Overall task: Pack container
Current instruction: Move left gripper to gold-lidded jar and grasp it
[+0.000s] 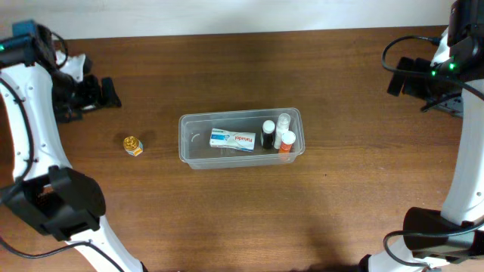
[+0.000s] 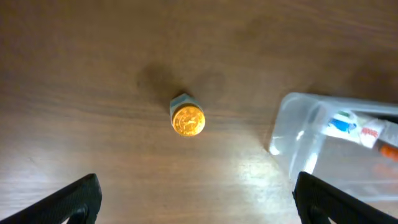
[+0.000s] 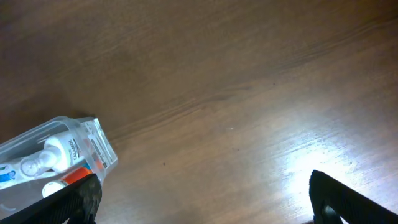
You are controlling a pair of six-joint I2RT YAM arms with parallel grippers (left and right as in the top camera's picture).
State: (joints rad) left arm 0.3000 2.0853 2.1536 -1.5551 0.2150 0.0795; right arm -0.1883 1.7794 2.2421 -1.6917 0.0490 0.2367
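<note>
**One jar left outside the tub**

The left gripper (image 2: pixel 199 208) is spread wide and holds nothing. Its two dark fingertips sit at the bottom corners of the wrist view. Ahead of them a small gold-capped jar (image 2: pixel 187 118) stands upright on the table (image 1: pixel 340 204), apart from everything else. To the jar's right, near the table's middle, lies the container (image 1: pixel 182 140). It holds a white-and-blue box (image 1: pixel 233 139) and a cluster of small bottles (image 1: pixel 276 134) at its right end. The right gripper (image 3: pixel 202 202) is likewise open and empty, well away at the far right.

The jar looks like the next thing to pack, and it falls to the left arm. The fingers should centre over the cap, come straight down, and close low on the body, since a short round jar may tip or roll. It should then be lifted clear of the rim and set into the free left end beside the box.
</note>
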